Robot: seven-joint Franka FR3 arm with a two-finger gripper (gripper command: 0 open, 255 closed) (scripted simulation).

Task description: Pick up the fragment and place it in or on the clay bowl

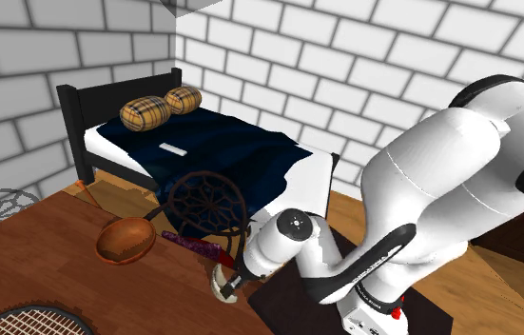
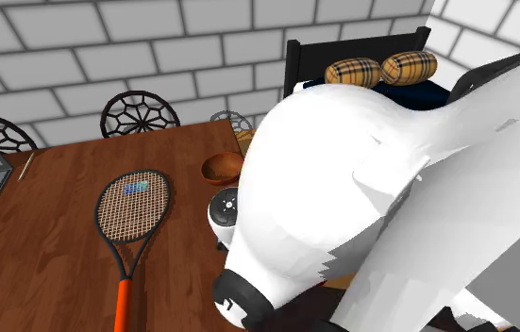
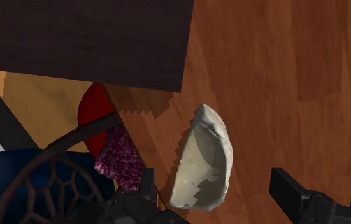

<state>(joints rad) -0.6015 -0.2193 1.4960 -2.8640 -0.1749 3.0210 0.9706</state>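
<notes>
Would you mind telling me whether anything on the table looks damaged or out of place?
Yes: the fragment is a broken off-white shell with a jagged edge, lying on the table between the fingers of the open gripper. The bowl looks intact.

A white robot arm (image 1: 421, 190) bends low over the near edge of a wooden table (image 1: 41, 271), its wrist just above a pale fragment (image 1: 220, 285). A brown bowl (image 1: 126, 240) sits further along the table (near the fragment, not touching it), in front of a dark chair (image 1: 207, 202) with a wheel-patterned back. Behind, a bed (image 1: 231, 157) with a dark blue cover carries two plaid bolsters (image 1: 145, 112) against white brick walls (image 1: 22, 57). A racket head (image 1: 22, 322) lies at lower left.
</notes>
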